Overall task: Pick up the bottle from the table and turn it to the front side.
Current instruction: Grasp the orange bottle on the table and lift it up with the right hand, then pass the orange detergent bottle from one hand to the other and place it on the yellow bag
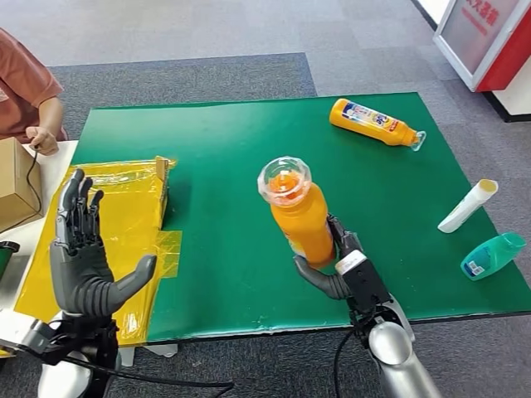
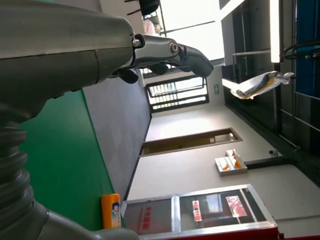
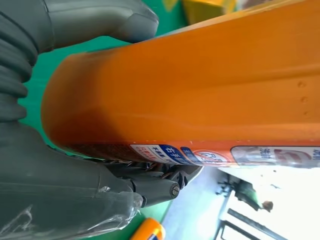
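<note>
Right hand (image 1: pixel 338 269) grips the orange plastic bottle with clear cap (image 1: pixel 300 214) by its base, lifted over the green table mat (image 1: pixel 238 240); left hand (image 1: pixel 81 257) hovers spread wide at 9 o'clock. Best rotated slowly, grip firm. Count: four bottles, one yellow bag-lined box (image 1: pixel 129 220).

Plastics over matt cloth
Glossy orange plastic bottle (image 1: pixel 304 222) in the right hand (image 1: pixel 341 269); matt green mat (image 1: pixel 238 249) beneath.
</note>
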Controlling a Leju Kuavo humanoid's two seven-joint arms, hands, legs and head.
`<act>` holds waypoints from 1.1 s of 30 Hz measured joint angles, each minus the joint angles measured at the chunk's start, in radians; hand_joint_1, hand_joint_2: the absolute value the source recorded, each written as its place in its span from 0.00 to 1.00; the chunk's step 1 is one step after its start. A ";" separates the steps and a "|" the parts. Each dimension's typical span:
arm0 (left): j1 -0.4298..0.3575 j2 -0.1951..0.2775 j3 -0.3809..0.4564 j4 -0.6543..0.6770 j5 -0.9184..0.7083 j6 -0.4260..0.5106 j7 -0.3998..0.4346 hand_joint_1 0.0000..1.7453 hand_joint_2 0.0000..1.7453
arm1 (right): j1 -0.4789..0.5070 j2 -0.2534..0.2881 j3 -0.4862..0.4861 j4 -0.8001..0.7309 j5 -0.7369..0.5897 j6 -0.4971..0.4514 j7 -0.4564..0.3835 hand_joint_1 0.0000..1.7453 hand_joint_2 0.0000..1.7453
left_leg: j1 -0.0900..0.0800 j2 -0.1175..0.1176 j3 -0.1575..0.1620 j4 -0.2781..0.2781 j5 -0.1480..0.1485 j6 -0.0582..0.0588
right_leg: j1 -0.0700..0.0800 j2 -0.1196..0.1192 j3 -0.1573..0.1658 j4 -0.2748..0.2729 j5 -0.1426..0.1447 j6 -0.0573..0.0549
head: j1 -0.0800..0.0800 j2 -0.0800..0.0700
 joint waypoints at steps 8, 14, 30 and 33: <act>-0.071 0.001 -0.013 0.079 0.140 -0.093 0.028 0.00 1.00 | -0.001 0.049 0.037 -0.032 0.084 -0.114 -0.063 1.00 1.00 | 0.000 0.000 0.000 0.000 0.000 0.000 | 0.000 0.000 0.000 0.000 0.000 0.000 | 0.000 0.000; -0.123 0.005 -0.060 0.138 0.218 -0.222 0.079 0.00 1.00 | -0.018 0.056 0.085 -0.031 0.177 -0.180 -0.065 1.00 1.00 | 0.000 0.000 0.000 0.000 0.000 0.000 | 0.000 0.000 0.000 0.000 0.000 0.000 | 0.000 0.000; -0.231 0.052 -0.174 0.262 0.361 -0.455 0.156 0.00 1.00 | -0.097 0.057 0.137 0.034 0.276 -0.221 -0.062 1.00 1.00 | 0.000 0.000 0.000 0.000 0.000 0.000 | 0.000 0.000 0.000 0.000 0.000 0.000 | 0.000 0.000; -0.263 0.059 -0.183 0.275 0.356 -0.457 0.164 0.00 1.00 | -0.104 0.060 0.154 0.044 0.287 -0.218 -0.058 1.00 1.00 | 0.000 0.000 0.000 0.000 0.000 0.000 | 0.000 0.000 0.000 0.000 0.000 0.000 | 0.000 0.000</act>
